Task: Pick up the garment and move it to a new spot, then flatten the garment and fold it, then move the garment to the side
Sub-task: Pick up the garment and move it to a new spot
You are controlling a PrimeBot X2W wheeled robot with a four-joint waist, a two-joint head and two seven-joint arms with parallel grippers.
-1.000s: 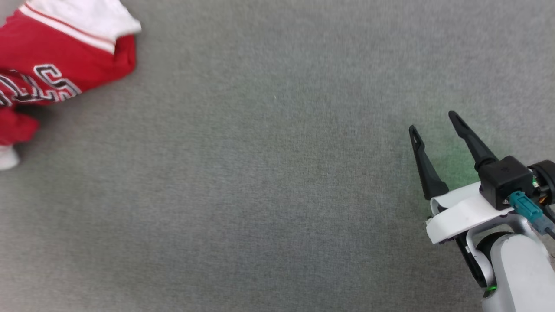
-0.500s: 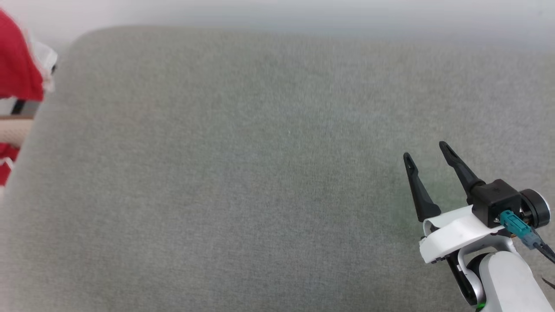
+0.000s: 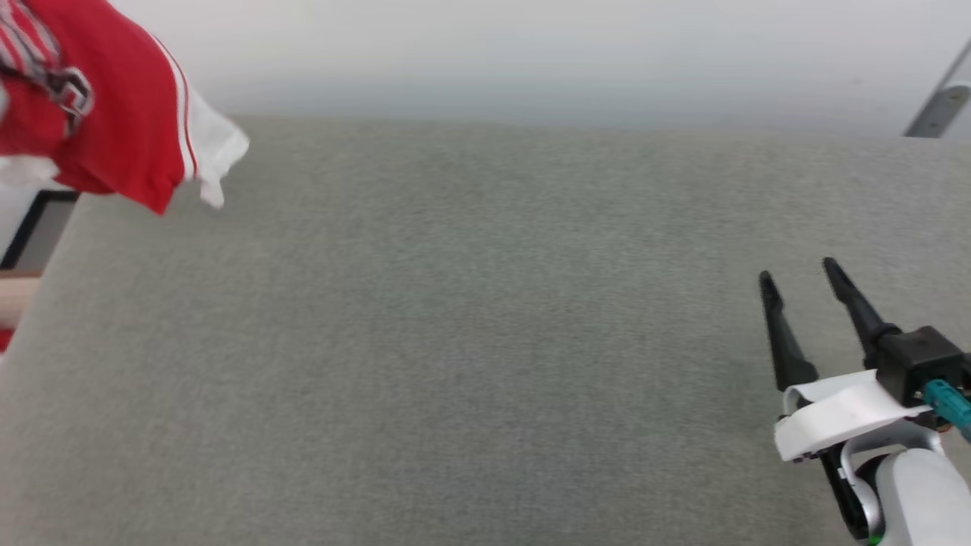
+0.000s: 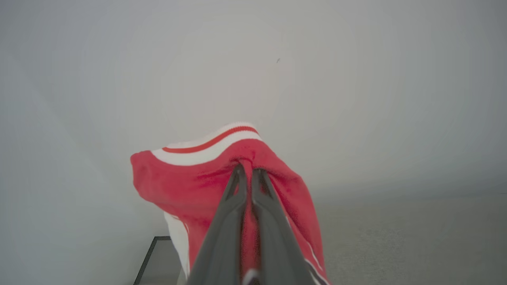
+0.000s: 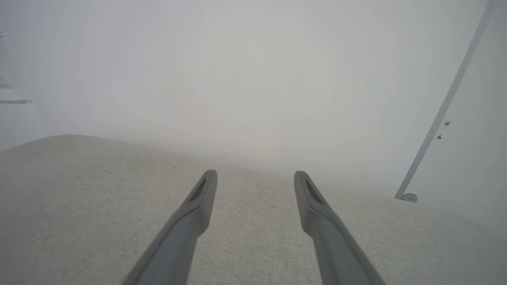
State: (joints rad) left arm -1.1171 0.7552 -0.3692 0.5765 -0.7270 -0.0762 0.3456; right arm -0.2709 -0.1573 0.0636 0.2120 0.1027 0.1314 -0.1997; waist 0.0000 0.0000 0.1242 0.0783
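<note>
L gripper: I read both fingers pinched together on a red fold of the shirt, near its white-red trim. In head view the shirt is held up at the far-left corner of the gray pad. It is cut off by the frame edge and the lettering is blurred, unreadable. R gripper: fingers spread, nothing between them, well apart from shirt.

The garment is red with white, red-striped trim; the surface is speckled grey.
</note>
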